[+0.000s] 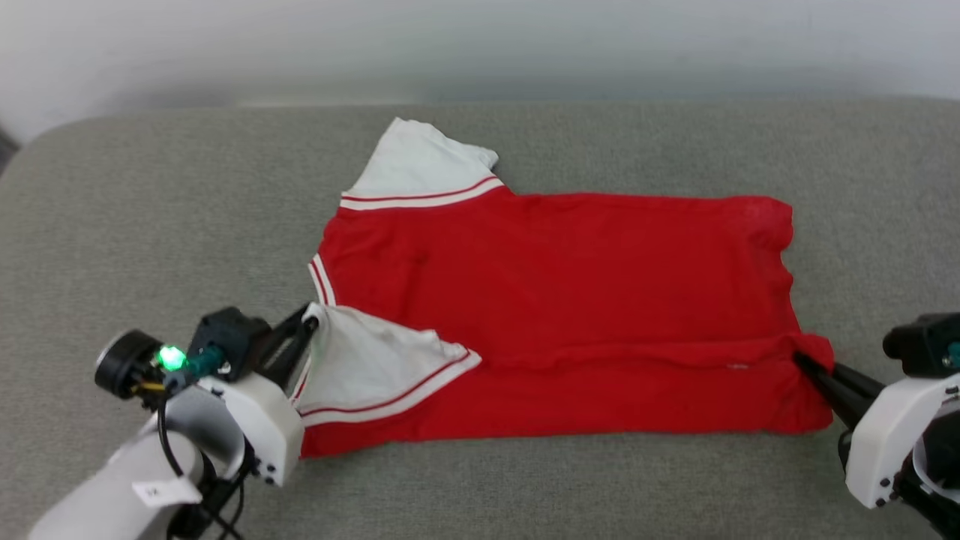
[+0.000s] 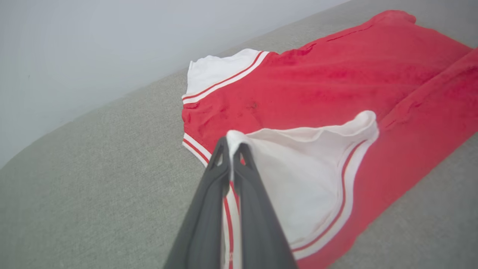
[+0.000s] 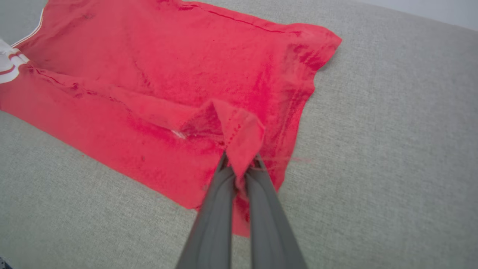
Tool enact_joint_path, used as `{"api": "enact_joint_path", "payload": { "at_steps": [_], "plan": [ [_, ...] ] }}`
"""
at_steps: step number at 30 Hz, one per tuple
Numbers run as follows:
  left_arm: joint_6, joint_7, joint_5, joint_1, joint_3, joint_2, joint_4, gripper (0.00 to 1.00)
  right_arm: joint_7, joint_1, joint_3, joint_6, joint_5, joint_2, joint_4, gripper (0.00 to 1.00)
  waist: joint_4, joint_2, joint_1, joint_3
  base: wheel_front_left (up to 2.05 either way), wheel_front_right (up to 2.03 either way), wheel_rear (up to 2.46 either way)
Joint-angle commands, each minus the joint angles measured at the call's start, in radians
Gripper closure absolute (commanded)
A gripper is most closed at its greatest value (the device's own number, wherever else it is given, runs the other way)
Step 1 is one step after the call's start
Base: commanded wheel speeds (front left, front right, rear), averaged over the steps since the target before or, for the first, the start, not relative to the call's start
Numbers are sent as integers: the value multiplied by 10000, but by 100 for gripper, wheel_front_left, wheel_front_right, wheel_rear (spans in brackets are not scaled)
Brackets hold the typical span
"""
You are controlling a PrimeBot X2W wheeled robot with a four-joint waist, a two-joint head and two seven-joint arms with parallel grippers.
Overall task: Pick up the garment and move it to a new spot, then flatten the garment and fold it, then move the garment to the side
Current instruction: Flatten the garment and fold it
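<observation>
On the grey surface [image 1: 525,487], mid-fold: the garment [image 1: 555,300] lies spread, its near long edge turned over.
Clamped on cloth, the left hand [image 1: 309,324] pinches the near white sleeve [image 1: 367,367] and the right hand [image 1: 806,364] the near hem corner [image 1: 814,352]. Flattening looks done and the first fold begun; further folds and the move aside remain.

The T-shirt [image 1: 570,300] was plain red; its sleeves [image 1: 416,161] were white with red-and-white striped trim. The cushion [image 1: 525,495] was heathered grey. The left gripper [image 1: 309,322] and right gripper [image 1: 801,361] were dark grey, their wrist housings [image 1: 259,420] white.
</observation>
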Motion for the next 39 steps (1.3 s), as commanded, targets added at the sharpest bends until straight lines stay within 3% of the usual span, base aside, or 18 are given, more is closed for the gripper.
{"api": "enact_joint_path", "payload": {
  "at_steps": [1,14,22,23,24,30,35,39],
  "plan": [
    [-124,39,88,-291,-23,-72,253,100,46,-231,5,-4,-86,87,32,100,-235,0,-2,393,0,0,0],
    [-1156,-107,194,-1880,-264,-928,3256,100,332,-1780,665,-4,-152,478,1358,100,-386,0,-2,1753,0,0,0],
    [-1913,-204,106,-2062,-793,-1794,5310,100,150,-2165,1353,-4,148,434,2081,100,-303,0,-2,1588,0,0,0],
    [-1953,-308,91,-2128,-765,-1807,5449,62,116,-2189,1373,-4,231,402,2083,89,-278,0,-2,1489,0,0,0],
    [-1985,-351,-2,-2186,-722,-1853,5561,0,45,-2177,1341,-5,298,358,2088,0,-236,0,-2,1362,0,0,0],
    [-2123,-406,-147,-2819,-473,-1639,5333,0,-243,-1797,1196,-4,469,-73,1599,0,40,0,-2,600,0,0,0],
    [-2174,906,-554,-3157,-405,-1169,4311,0,-142,-1457,922,-5,419,-305,1167,0,194,0,-2,132,0,0,0],
    [-2260,2696,-1204,-3385,-445,-762,3515,0,75,-1263,674,-4,360,-335,886,0,250,0,-2,-52,0,0,0]
  ]
}}
